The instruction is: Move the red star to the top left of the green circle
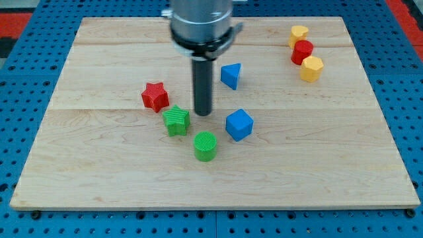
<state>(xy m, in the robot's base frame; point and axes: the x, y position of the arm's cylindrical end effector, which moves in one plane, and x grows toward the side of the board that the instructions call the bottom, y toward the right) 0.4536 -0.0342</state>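
Note:
The red star (pixel 154 96) lies left of the board's middle. The green circle (pixel 205 146) is a short cylinder below and to the right of it. A green star (pixel 176 120) lies between them, touching neither. My tip (pixel 203 113) rests on the board just right of the green star, above the green circle and to the right of the red star, apart from all three.
A blue cube (pixel 239 125) sits right of my tip and a blue triangular block (pixel 230 75) above it. At the top right a yellow block (pixel 299 34), a red cylinder (pixel 302 51) and a yellow hexagon (pixel 311 68) stand in a row. The wooden board (pixel 99 178) ends near the view's bottom.

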